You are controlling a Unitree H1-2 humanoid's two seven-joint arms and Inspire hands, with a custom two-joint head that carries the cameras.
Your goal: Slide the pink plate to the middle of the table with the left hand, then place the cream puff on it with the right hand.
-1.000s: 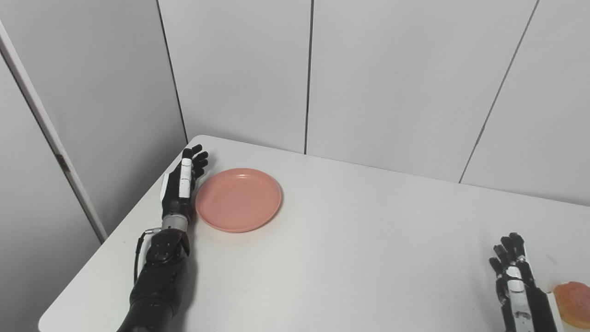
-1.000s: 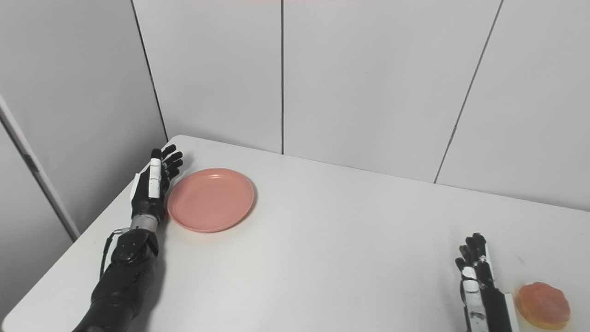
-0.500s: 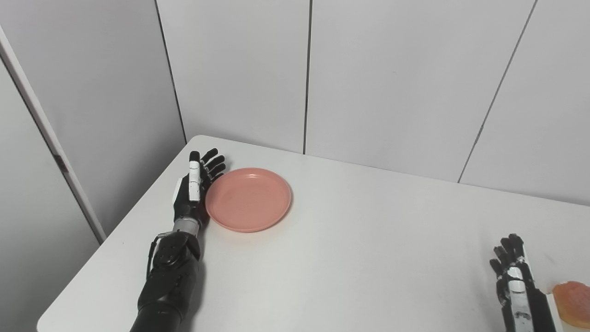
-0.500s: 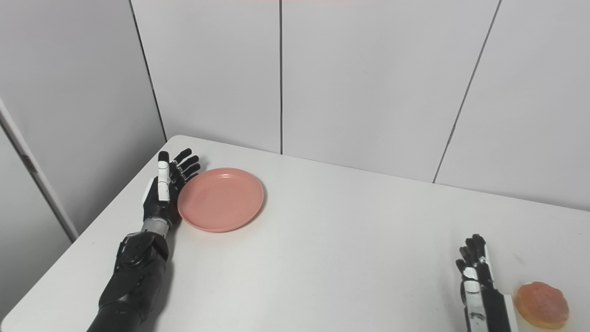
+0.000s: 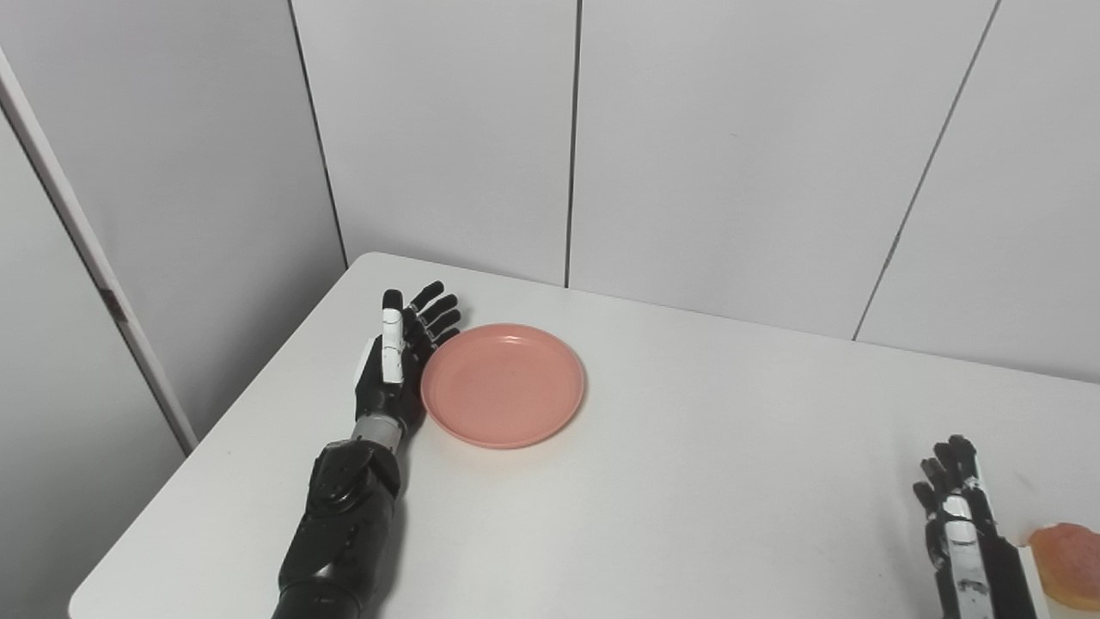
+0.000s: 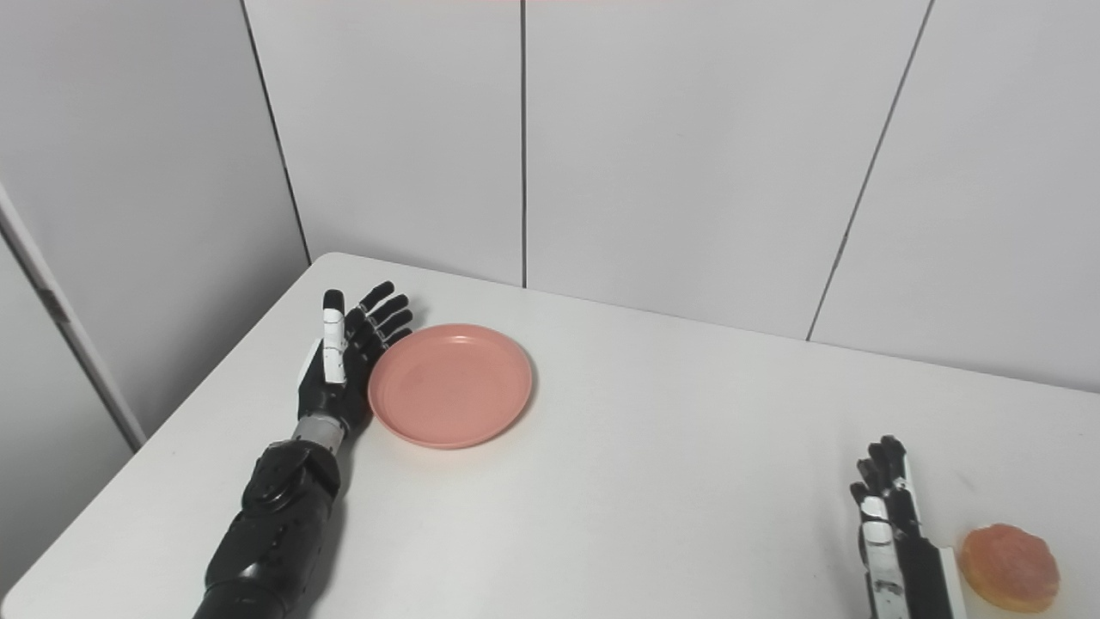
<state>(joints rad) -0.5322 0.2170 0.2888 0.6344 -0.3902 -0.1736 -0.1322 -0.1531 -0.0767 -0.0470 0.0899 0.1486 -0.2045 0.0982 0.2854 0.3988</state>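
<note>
Pink plate (image 6: 449, 384) is sitting empty on the white table (image 6: 644, 447), left of the middle. The left hand (image 6: 344, 365) is standing on edge with fingers spread, grasping nothing, pressing against the plate's left rim. The right hand (image 6: 894, 533) is lying near the front right, fingers extended, released, just beside the cream puff (image 6: 1008, 556). Its wrist is running off the bottom edge.

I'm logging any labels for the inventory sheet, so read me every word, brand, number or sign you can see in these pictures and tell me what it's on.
None: no readable text shows in either view.
pink plate: plain, no print.
cream puff: no label.
left hand and right hand: white patches only, no lettering.
table and wall panels: blank.
</note>
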